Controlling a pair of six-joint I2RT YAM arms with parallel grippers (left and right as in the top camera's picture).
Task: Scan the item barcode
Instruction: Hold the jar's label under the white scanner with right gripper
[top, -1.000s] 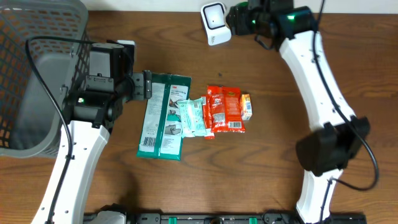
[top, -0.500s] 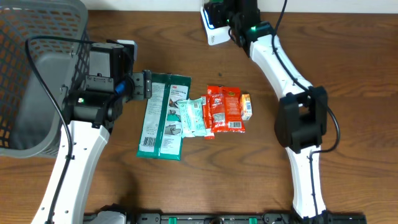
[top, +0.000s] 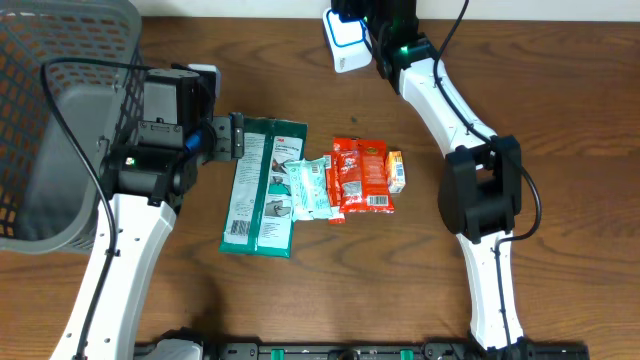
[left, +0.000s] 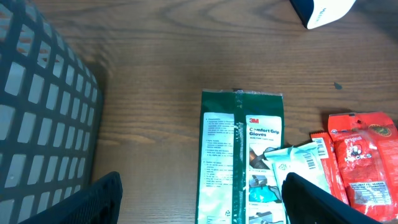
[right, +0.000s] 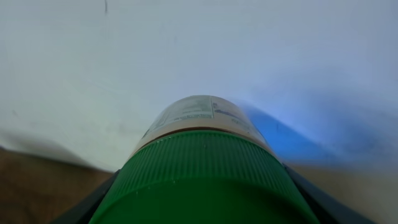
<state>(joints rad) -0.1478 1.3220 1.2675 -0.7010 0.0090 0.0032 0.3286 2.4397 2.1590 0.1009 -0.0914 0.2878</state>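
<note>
In the right wrist view a bottle with a ribbed green cap and a pale printed label fills the frame. My right gripper is shut on it, one dark finger at each side of the cap. The bottle points at a white surface with a blue glow at its right. Seen from overhead, the right gripper is at the table's far edge, right beside the white scanner; the bottle is hidden there. My left gripper hangs open over the top end of a green 3M pack, holding nothing.
A grey mesh basket stands at the far left, next to the left arm. Mid-table, beside the green pack, lie a white pouch, red snack packets and a small orange box.
The right arm has swung left along the far edge, bringing its gripper and the bottle up beside the scanner. The left arm has not moved.
</note>
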